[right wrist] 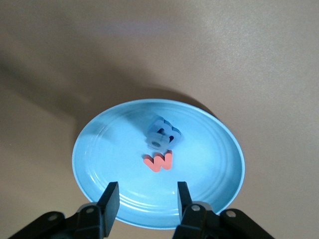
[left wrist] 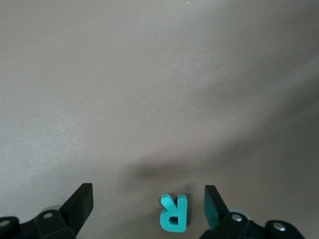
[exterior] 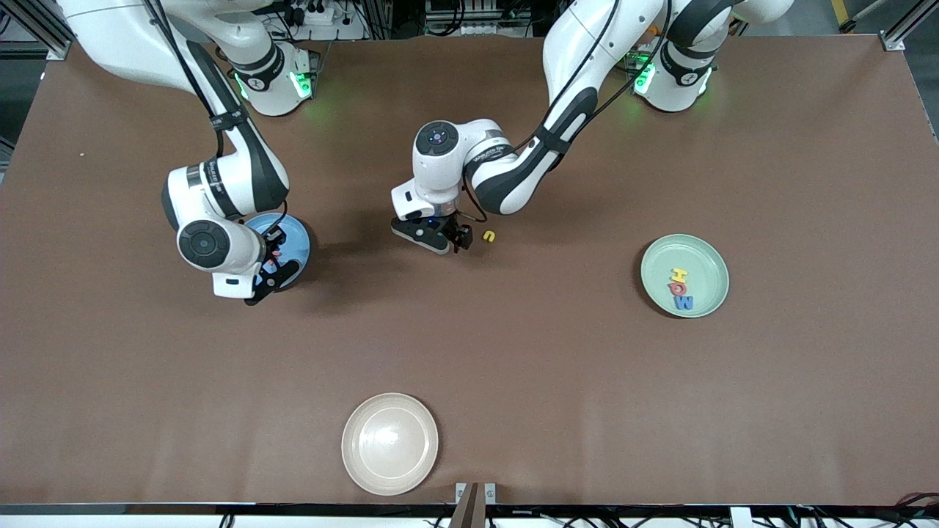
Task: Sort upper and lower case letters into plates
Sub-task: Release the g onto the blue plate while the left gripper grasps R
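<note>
A light blue plate (exterior: 295,236) sits toward the right arm's end; in the right wrist view (right wrist: 99,149) it holds a red-pink "w" (right wrist: 158,161) and a blurred blue letter (right wrist: 162,133). My right gripper (exterior: 275,270) is open and empty over this plate's rim (right wrist: 144,196). My left gripper (exterior: 449,238) is low at mid-table, open around a teal "R" (left wrist: 174,213) lying flat on the table, close to one finger (left wrist: 214,206). A yellow letter (exterior: 490,236) lies beside it. The mint green plate (exterior: 706,257) holds a yellow (exterior: 680,275), a red-pink (exterior: 676,288) and a blue letter (exterior: 683,301).
A cream-white plate (exterior: 389,443) sits near the table's front edge, nearest the front camera. The brown tabletop (exterior: 557,381) spreads wide between the plates. Both arms' bases stand along the top of the front view.
</note>
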Available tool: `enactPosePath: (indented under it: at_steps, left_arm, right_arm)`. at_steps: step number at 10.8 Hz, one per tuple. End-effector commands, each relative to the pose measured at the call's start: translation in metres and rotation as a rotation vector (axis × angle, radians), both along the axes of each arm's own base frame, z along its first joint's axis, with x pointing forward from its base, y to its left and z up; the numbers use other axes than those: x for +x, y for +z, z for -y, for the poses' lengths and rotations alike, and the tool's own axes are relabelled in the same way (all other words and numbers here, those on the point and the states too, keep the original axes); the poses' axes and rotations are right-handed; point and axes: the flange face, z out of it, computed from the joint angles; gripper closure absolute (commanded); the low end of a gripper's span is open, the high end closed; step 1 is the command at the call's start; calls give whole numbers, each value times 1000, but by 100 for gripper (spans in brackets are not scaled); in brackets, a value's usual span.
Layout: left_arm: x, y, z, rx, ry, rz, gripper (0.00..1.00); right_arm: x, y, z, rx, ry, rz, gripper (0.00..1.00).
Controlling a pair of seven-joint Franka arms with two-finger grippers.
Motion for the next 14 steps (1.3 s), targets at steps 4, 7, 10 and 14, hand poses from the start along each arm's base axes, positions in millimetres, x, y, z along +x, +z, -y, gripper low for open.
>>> enactPosePath:
  at_steps: [4,7,10,14]
  left_arm:
    - [-10,-9,10,13,-12,22,6]
    - [-25,-23,16,26,-30,8,15]
    - [-30,-23,19,27,-42,9,24]
    - [-35,-31,16,44,-48,-1,32]
  right_arm:
    - [11,36,13,4,37,-11,0]
    - [29,66,34,-7,-11,-14,0]
    - [46,101,41,-17,-31,-8,0]
    - [60,141,70,-28,-83,16,0]
